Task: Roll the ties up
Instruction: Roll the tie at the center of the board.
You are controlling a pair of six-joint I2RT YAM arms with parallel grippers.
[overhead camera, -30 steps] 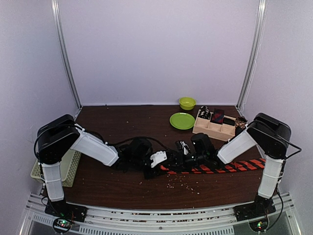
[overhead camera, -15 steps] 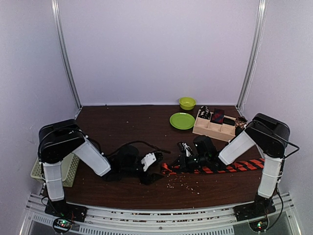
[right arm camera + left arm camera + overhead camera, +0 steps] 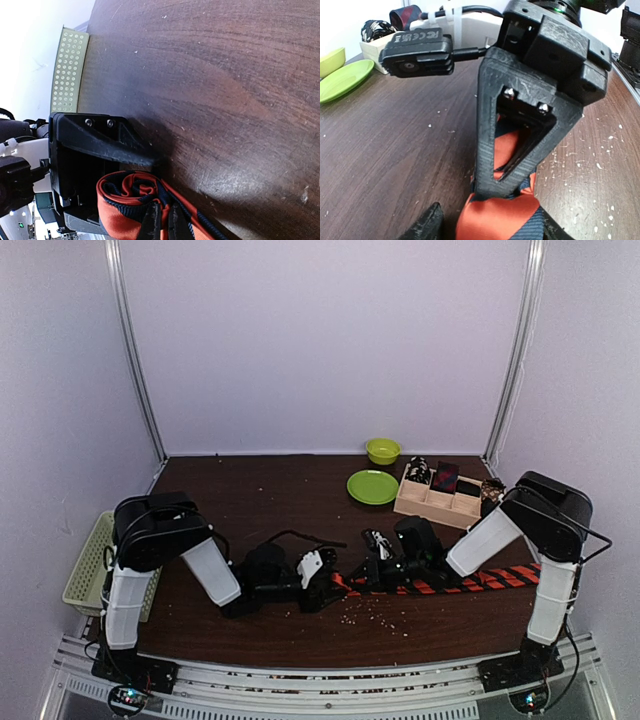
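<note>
A long orange-red tie with black stripes [image 3: 470, 583] lies along the table's near right. Its left end is wound into a small roll [image 3: 125, 210]. My right gripper [image 3: 362, 575] is shut on the roll's outer layer, fingers close together on the fabric [image 3: 165, 220]. My left gripper [image 3: 322, 578] faces it from the left. It is open, one finger on each side of the roll [image 3: 490, 227], with a gap at its left finger [image 3: 425, 225]. The right gripper's finger [image 3: 520, 135] stands right in front of it.
A wooden box [image 3: 437, 502] holding rolled dark and patterned ties [image 3: 445, 477] stands at the back right. A green plate [image 3: 372, 487] and a green bowl [image 3: 382, 450] sit beside it. A pale green mesh basket [image 3: 85, 570] sits at the left edge. Pale crumbs [image 3: 375, 612] dot the table.
My left arm drew back to the left, then its gripper came right again up to the roll. The right gripper shifted slightly right and still holds the tie.
</note>
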